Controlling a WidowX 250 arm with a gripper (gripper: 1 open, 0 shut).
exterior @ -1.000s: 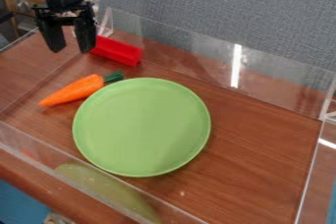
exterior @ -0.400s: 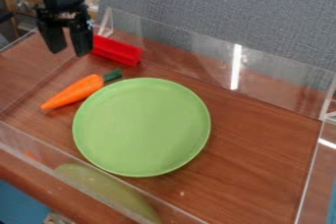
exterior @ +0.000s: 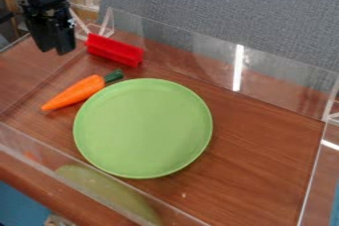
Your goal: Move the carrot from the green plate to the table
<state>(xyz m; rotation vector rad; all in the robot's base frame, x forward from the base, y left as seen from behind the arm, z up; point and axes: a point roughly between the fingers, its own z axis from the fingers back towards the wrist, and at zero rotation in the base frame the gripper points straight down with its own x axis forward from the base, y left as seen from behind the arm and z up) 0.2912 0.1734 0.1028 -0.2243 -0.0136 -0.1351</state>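
The gripper [exterior: 55, 44] has shifted left, seemingly narrowed and empty; carrot [exterior: 74, 91] lies on counter [exterior: 265, 121] touching the green plate [exterior: 143, 128]. No writing shows.

One carrot [exterior: 74, 91], one green plate [exterior: 142, 127], one red block [exterior: 115, 50] — possibly a second plate's edge [exterior: 106, 195].

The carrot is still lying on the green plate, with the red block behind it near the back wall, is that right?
Not quite. The camera view shows the carrot lying on the table, just off the left rim of the green plate, with its stem end by that rim. The rest holds: the red block sits behind it near the back wall.
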